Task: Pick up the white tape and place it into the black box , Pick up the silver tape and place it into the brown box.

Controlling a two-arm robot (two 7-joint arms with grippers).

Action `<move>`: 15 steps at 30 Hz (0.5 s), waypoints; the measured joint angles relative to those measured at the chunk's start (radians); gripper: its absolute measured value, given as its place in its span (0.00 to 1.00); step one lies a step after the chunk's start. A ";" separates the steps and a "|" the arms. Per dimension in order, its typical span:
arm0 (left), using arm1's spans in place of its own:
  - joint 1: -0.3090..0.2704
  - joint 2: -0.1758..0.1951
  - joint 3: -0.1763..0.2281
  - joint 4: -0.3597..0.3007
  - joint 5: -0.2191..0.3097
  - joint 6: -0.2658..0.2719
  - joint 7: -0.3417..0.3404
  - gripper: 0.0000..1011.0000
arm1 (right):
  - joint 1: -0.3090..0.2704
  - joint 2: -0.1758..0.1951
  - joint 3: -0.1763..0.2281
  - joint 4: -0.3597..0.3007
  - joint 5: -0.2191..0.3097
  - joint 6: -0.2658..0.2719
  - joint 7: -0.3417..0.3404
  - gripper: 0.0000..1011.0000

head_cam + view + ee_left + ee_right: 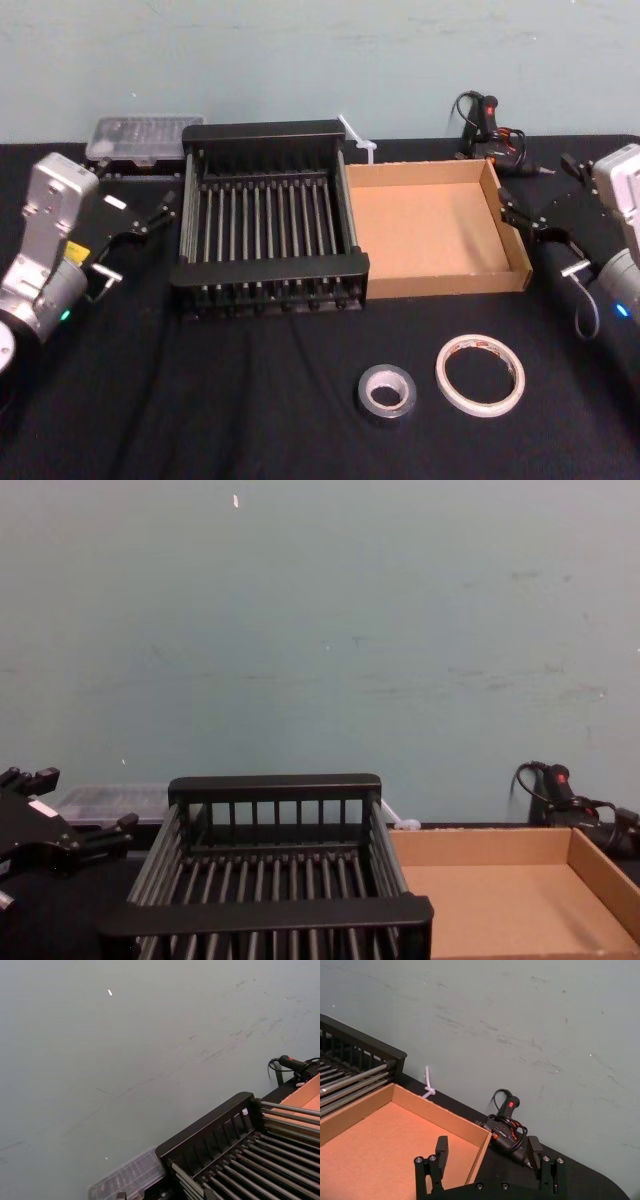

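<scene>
My right gripper (pixel 518 215) hangs spread beside the brown box (pixel 450 283). The left gripper (pixel 158 212), also spread, hangs left of the black box (pixel 270 268). One white tape (pixel 480 374) and one silver tape (pixel 386 391) lie flat, side by side, in front of the boxes, nearer my right arm.

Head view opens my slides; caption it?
Silver tape and white tape lie in front of the black box and brown box, left gripper and right gripper open alongside.
</scene>
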 joint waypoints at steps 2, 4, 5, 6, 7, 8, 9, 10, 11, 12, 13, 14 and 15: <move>0.000 0.000 0.000 0.000 0.000 0.000 0.000 0.99 | -0.008 0.005 0.009 -0.014 0.011 0.010 0.012 0.99; 0.000 0.000 0.000 0.000 0.000 0.000 0.000 0.99 | -0.023 0.019 0.024 -0.044 0.030 0.029 0.033 0.99; 0.000 0.000 0.000 0.000 0.000 0.000 0.000 0.99 | -0.036 0.030 0.037 -0.068 0.047 0.045 0.045 0.99; 0.000 0.000 0.000 0.000 0.000 0.000 0.000 0.99 | -0.043 0.035 0.043 -0.080 0.055 0.054 0.049 0.99; 0.000 0.000 0.000 0.000 0.000 0.000 0.000 0.99 | -0.052 0.042 0.051 -0.095 0.065 0.063 0.056 0.99; 0.000 0.000 0.000 0.000 0.000 0.000 0.000 0.99 | -0.071 0.055 0.068 -0.123 0.085 0.083 0.067 0.99; 0.000 0.000 0.000 0.000 0.000 0.000 0.000 0.99 | -0.071 0.055 0.068 -0.123 0.085 0.083 0.067 0.99; 0.000 0.000 0.000 0.000 0.000 0.000 0.000 0.99 | -0.091 0.067 0.084 -0.153 0.105 0.102 0.076 0.99; 0.000 0.000 0.000 0.000 0.000 0.000 0.000 0.99 | -0.101 0.073 0.093 -0.168 0.115 0.110 0.080 0.99; 0.000 0.000 0.000 0.000 0.000 0.000 0.000 0.99 | -0.127 0.086 0.113 -0.199 0.136 0.127 0.089 0.99; 0.000 0.000 0.000 0.000 0.000 0.000 0.000 0.99 | -0.152 0.098 0.129 -0.228 0.154 0.141 0.096 0.99; 0.000 0.000 0.000 0.000 0.000 0.000 0.000 0.99 | -0.152 0.098 0.129 -0.228 0.154 0.141 0.096 0.99; 0.000 0.000 0.000 0.000 0.000 0.000 0.000 0.99 | -0.179 0.108 0.145 -0.257 0.171 0.154 0.102 0.99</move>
